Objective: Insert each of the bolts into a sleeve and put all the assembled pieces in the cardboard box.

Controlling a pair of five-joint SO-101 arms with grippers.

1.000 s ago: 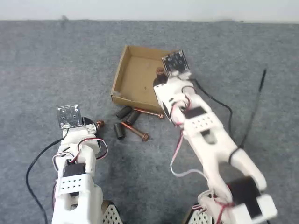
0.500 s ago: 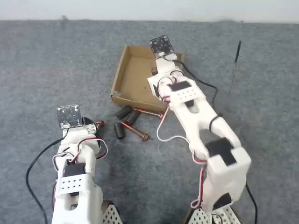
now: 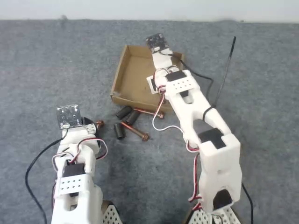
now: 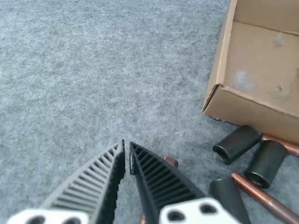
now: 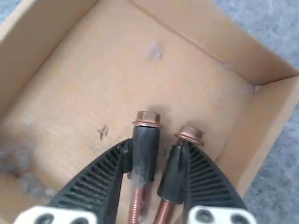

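I've pushed my right arm (image 3: 196,112) farther out; it now stretches over the cardboard box (image 3: 119,77). The right gripper (image 5: 153,148) is part open around two sleeved bolts (image 5: 144,144) on the box's floor. The left gripper (image 4: 126,145) is pressed together, low over the carpet (image 3: 56,60).

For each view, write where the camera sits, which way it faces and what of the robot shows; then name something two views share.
High view: fixed above, looking down over the grey table; the left arm and right arm show.
Left wrist view: on the left arm, facing along the shut left gripper towards loose sleeves.
Right wrist view: on the right arm, facing down into the cardboard box; right gripper is part open around two sleeved bolts.
Shared: all three show the cardboard box.
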